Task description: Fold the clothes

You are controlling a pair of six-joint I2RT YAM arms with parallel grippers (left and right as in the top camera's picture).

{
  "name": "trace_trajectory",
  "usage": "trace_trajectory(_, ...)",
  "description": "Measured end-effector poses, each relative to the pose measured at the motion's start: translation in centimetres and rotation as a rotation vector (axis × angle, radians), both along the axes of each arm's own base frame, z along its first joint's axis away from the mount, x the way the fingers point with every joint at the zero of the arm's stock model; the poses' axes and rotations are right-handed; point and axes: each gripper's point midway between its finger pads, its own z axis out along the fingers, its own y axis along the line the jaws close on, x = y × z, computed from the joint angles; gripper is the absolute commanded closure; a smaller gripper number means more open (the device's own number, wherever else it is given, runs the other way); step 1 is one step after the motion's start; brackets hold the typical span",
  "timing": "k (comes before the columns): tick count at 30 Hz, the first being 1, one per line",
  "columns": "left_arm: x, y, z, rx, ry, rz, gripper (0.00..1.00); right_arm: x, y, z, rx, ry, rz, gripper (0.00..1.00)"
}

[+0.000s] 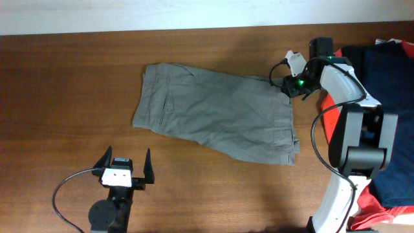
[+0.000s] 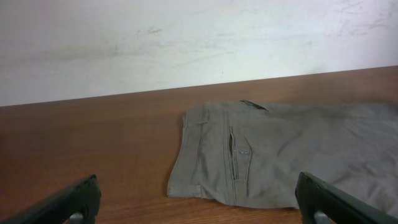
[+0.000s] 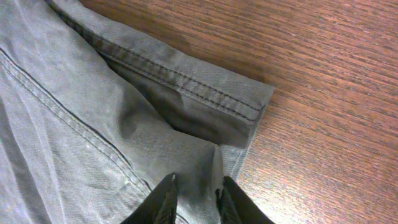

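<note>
The khaki-grey shorts (image 1: 220,113) lie flat and wrinkled across the middle of the wooden table, folded into one slanted band. My right gripper (image 1: 289,83) is at their far right corner. In the right wrist view its fingers (image 3: 196,185) are closed narrowly on a fold of the shorts (image 3: 93,124) next to a stitched hem. My left gripper (image 1: 127,155) is open and empty near the front edge, apart from the shorts. In the left wrist view its fingers (image 2: 198,193) frame the near left end of the shorts (image 2: 280,155), with a pocket slit showing.
A pile of other clothes, dark blue (image 1: 388,71) and red (image 1: 378,207), lies at the table's right edge beside the right arm's base. A pale wall (image 2: 186,43) runs behind the table's far edge.
</note>
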Motion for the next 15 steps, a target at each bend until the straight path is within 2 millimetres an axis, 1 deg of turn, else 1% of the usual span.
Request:
trace_trajectory(1, 0.0, 0.0, 0.0, 0.0, 0.0, 0.0, 0.0, -0.1, 0.0, 0.0, 0.0, 0.002, 0.0, 0.79)
trace_trajectory(3, 0.0, 0.0, 0.0, 0.0, 0.0, 0.0, 0.0, -0.1, 0.0, 0.0, 0.001, 0.004, -0.001, 0.8)
trace_trajectory(4, 0.0, 0.0, 0.0, 0.0, 0.0, 0.0, 0.0, -0.1, 0.0, 0.0, 0.001, 0.003, -0.001, 0.95)
trace_trajectory(9, 0.0, 0.0, 0.0, 0.0, 0.0, 0.0, 0.0, -0.1, 0.0, 0.0, 0.002, 0.007, -0.002, 0.96)
trace_trajectory(11, 0.0, 0.0, 0.0, 0.0, 0.0, 0.0, 0.0, -0.5, 0.5, 0.0, 0.028, 0.019, 0.006, 0.96)
trace_trajectory(15, 0.0, 0.0, 0.0, 0.0, 0.0, 0.0, 0.0, -0.5, 1.1, 0.4, 0.092, 0.041, -0.069, 0.96)
